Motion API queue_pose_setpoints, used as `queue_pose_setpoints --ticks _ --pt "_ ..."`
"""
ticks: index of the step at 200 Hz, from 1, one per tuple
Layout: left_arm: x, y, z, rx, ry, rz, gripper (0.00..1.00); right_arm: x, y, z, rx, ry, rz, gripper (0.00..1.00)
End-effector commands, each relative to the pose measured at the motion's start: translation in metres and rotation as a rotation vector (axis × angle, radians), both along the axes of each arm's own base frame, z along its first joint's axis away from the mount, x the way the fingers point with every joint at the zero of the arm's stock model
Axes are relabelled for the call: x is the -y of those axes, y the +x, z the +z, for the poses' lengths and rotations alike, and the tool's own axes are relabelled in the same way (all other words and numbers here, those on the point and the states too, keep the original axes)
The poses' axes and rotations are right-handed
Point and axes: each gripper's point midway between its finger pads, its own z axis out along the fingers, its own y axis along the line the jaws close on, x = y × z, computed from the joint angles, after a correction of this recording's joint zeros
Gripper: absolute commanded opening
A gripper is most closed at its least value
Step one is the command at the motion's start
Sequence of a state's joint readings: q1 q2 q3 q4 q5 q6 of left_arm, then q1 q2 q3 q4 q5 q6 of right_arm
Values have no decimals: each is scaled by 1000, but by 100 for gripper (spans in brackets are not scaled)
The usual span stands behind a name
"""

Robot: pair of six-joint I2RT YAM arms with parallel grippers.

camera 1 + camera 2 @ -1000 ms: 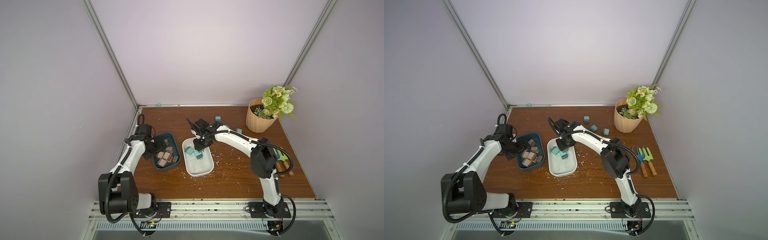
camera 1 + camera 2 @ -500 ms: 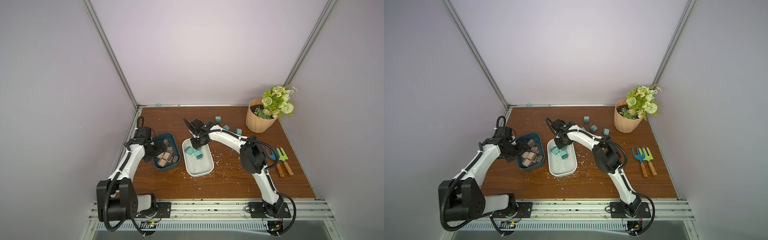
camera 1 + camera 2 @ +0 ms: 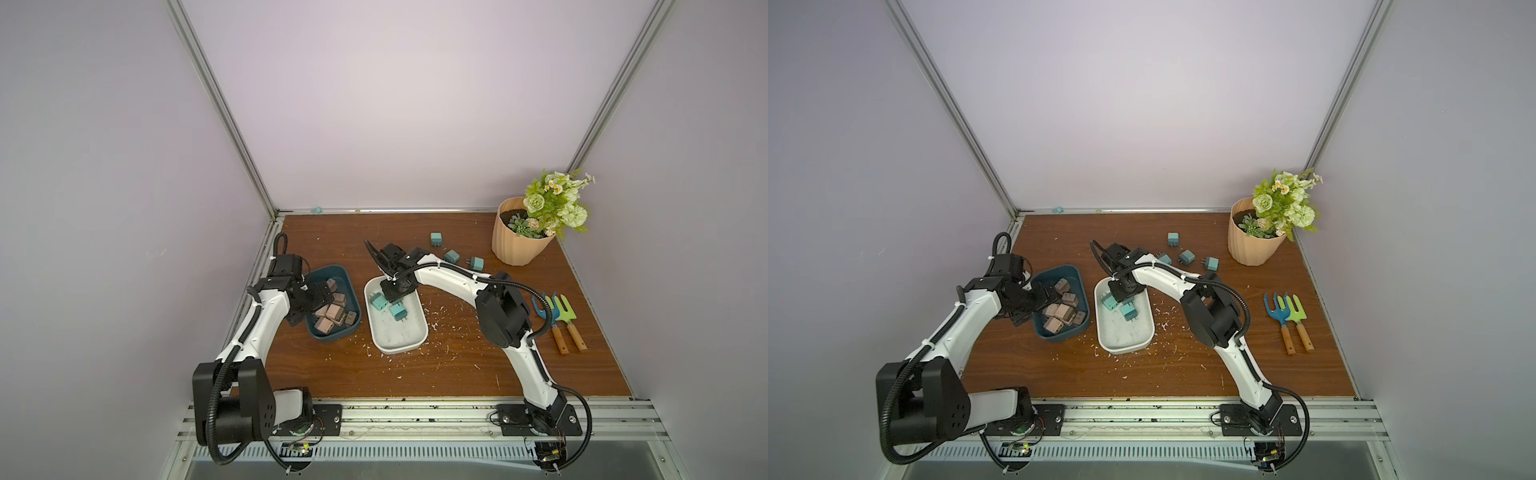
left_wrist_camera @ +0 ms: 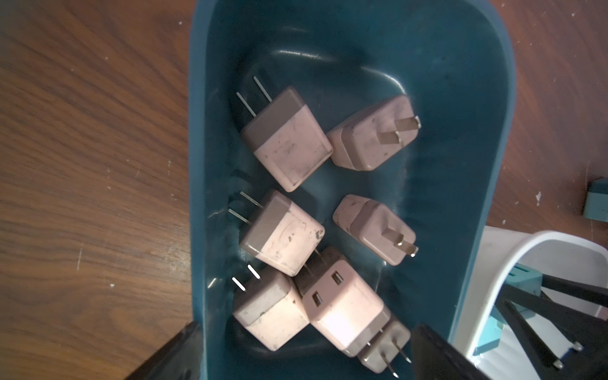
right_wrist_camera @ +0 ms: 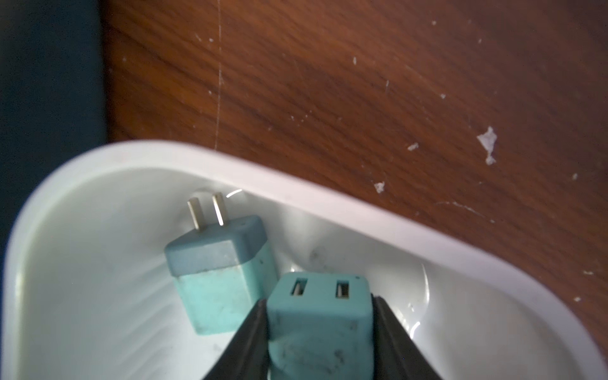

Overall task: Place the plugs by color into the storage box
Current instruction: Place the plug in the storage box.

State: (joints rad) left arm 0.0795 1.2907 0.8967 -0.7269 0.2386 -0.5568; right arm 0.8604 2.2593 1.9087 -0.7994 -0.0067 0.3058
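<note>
The right gripper (image 3: 394, 293) is clamped on a teal plug (image 5: 317, 316), slotted face toward the wrist camera, over the 12 o'clock end of the white tray (image 3: 401, 338), where two other teal plugs (image 3: 398, 311) lie; I cannot tell whether the held one touches the tray floor. The left gripper (image 4: 307, 325) hangs empty, jaws wide apart, over the dark blue tray (image 3: 332, 275) at the white tray's 9 o'clock, which holds seven pinkish plugs (image 4: 286, 141). The loose teal plugs (image 3: 1187, 257) lie on the table (image 3: 457, 374) toward the white tray's 1 o'clock.
</note>
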Motion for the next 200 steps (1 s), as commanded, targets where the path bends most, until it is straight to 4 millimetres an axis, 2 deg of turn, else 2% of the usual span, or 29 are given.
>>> queue_pose_setpoints --ticks 1,28,98,144,176,200 --pt "0 -9 -8 -33 9 0 99 -4 2 11 31 16 -13 43" --pt "1 -12 -11 -41 13 -16 100 -5 -1 10 26 17 -20 43" --pt "1 -4 -7 -33 13 -28 100 -12 -10 -1 5 8 -8 43" --pt "1 -9 -9 -34 15 -32 100 -10 -25 -7 -11 -27 14 43" --pt "2 -12 -11 -37 16 -35 100 -2 -26 -11 -11 -50 -4 44" --pt "2 -13 -11 -39 17 -41 100 -9 -24 -8 -10 -32 11 47"
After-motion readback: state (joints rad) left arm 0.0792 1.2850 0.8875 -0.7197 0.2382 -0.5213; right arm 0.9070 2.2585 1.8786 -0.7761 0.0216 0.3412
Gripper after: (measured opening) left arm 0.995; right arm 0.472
